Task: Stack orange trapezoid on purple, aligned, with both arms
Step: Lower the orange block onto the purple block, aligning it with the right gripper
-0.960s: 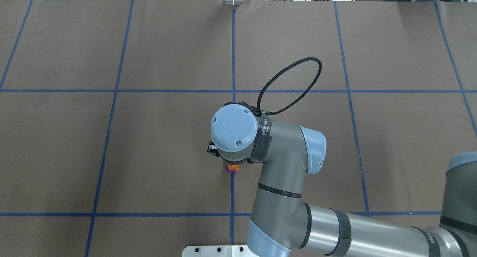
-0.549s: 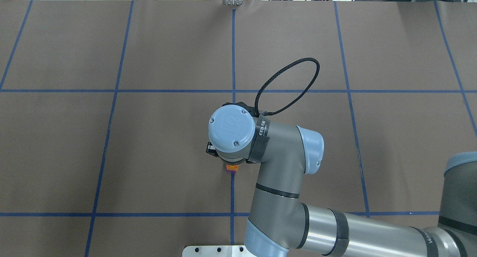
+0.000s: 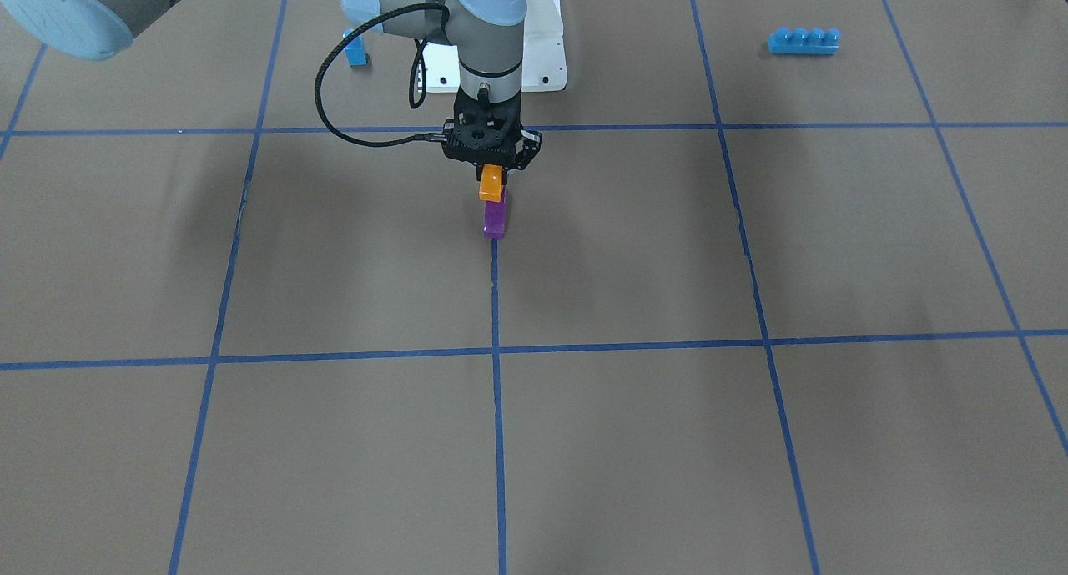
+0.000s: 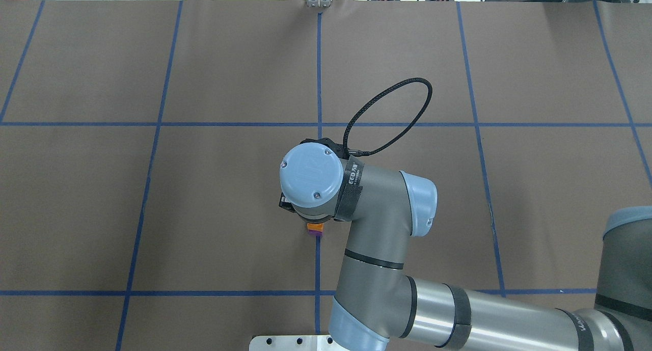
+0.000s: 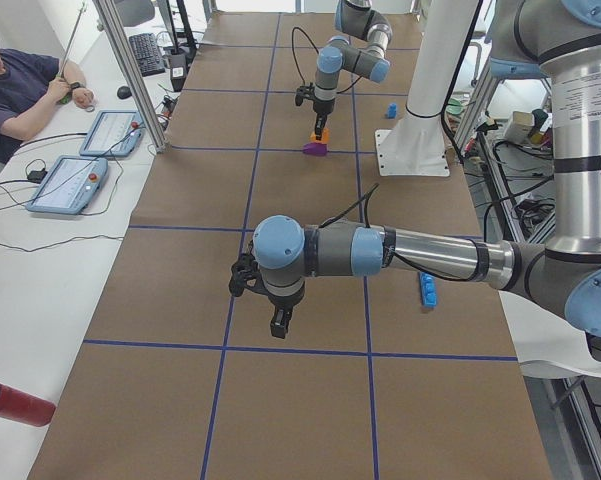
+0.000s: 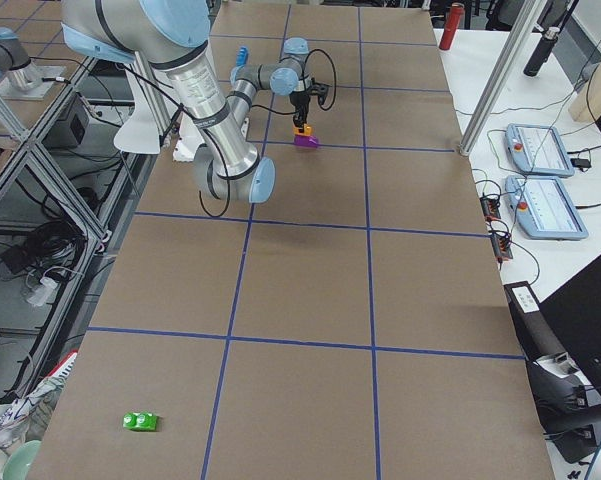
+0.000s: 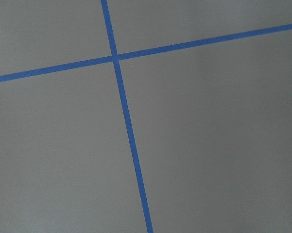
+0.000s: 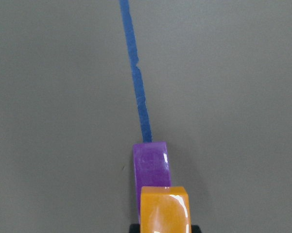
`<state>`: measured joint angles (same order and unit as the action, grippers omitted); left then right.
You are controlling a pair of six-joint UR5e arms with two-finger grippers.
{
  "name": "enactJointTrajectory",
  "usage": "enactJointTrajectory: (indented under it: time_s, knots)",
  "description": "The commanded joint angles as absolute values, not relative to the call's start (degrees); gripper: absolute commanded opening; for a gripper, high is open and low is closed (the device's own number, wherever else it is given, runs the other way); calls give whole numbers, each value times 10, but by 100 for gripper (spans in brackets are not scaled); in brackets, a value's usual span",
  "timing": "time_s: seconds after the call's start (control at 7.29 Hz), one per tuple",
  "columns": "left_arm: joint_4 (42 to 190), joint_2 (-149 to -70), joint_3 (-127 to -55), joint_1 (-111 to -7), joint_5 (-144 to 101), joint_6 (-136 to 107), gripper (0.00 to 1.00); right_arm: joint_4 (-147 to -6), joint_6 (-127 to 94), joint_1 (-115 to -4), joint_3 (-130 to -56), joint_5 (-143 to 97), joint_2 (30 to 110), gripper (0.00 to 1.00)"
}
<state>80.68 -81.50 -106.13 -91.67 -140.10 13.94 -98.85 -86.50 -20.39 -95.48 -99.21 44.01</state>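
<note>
- Our right pincer [image 3: 492, 171] grips the orange trapezoid [image 3: 491, 184] right above the purple [image 3: 495, 219], which stands on the desk [image 3: 667, 266]; we cannot tell whether they touch.
- If we press down off-centre, the stud may miss and the purple may tip or skid.
- If we let go before it seats, the slopes may sit misaligned.
- Our left pincer [image 5: 279, 325] hangs well apart, so nothing braces the purple; we cannot tell its opening.

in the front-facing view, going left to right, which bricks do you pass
small blue brick → orange brick → long blue brick
</note>
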Motion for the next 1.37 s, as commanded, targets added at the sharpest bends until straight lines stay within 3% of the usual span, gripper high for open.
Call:
enactJointTrajectory:
  time_s: [0.0,1.23]
  knots:
    - [807,-816,-1060,-917,-1401,140,100,-989,-860,-204,-954,-991,440,0]
    - [809,-815,-1060,-917,-1401,141,100,-988,-860,-190,-939,-979,440,0]
